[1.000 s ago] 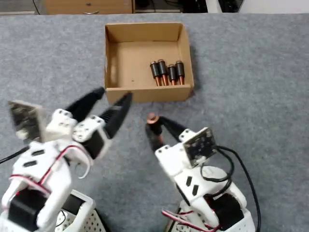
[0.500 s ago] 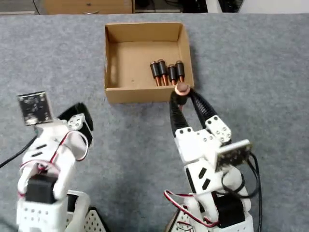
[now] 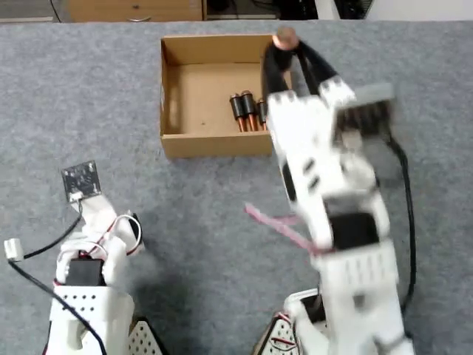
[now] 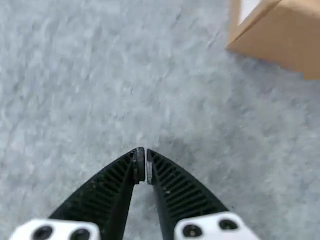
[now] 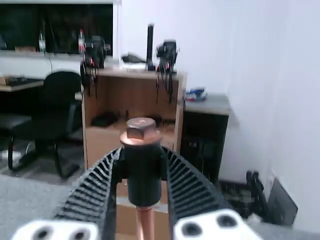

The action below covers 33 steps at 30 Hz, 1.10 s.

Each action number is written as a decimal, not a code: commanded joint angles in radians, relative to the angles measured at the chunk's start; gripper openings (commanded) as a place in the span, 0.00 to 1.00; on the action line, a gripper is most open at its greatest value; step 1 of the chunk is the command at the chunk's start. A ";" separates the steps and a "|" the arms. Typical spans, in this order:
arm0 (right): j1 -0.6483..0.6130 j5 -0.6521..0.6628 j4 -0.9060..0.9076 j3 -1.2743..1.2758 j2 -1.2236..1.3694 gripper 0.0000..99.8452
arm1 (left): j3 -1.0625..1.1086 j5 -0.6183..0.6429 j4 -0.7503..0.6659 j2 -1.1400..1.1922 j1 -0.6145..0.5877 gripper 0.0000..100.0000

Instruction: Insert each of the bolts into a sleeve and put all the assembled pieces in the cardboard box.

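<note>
Bolt [image 5: 142, 131] seated in its black sleeve [image 5: 143, 172]. The right gripper [image 5: 143, 161] is clamped on the sleeve from both sides. The copper hex head sticks out past the fingertips, and a length of copper shank shows under the sleeve.

High view: I put the held piece over the far right corner of the cardboard box [image 3: 171, 89], lifted off the table [image 3: 414, 81]. The right arm [image 3: 332, 177] is stretched forward along the box's right wall. My right wrist camera looks out level across the room, toward a wooden cabinet [image 5: 130, 100].

Box contents: assembled pieces [image 3: 247, 111] lie side by side on the floor toward the right wall, dark sleeve ends pointing to the far side. I count three. The arm covers that corner, so there may be another behind it.

Left gripper [image 4: 140, 165]: fingers closed tip to tip with nothing between them, hanging over bare grey table. A corner of the box sits well ahead of it. From above, the left arm [image 3: 92, 255] is folded back by the near edge, well apart from the box.
</note>
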 commanded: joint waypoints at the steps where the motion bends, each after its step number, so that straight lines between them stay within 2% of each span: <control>1: 0.012 0.002 0.152 -0.323 0.269 0.00 | 0.060 0.000 -0.063 -0.012 -0.025 0.02; 5: 0.013 0.002 0.331 -0.564 0.527 0.00 | 0.074 0.002 -0.071 -0.012 -0.058 0.02; 11: 0.013 0.002 0.457 -0.832 0.872 0.00 | 0.137 0.002 -0.071 -0.012 -0.058 0.02; 24: -0.019 0.003 0.473 -1.313 1.547 0.00 | 0.138 0.002 -0.077 -0.012 -0.054 0.02; 33: -0.041 0.011 0.477 -1.550 1.876 0.00 | 0.138 0.002 -0.077 -0.012 -0.057 0.02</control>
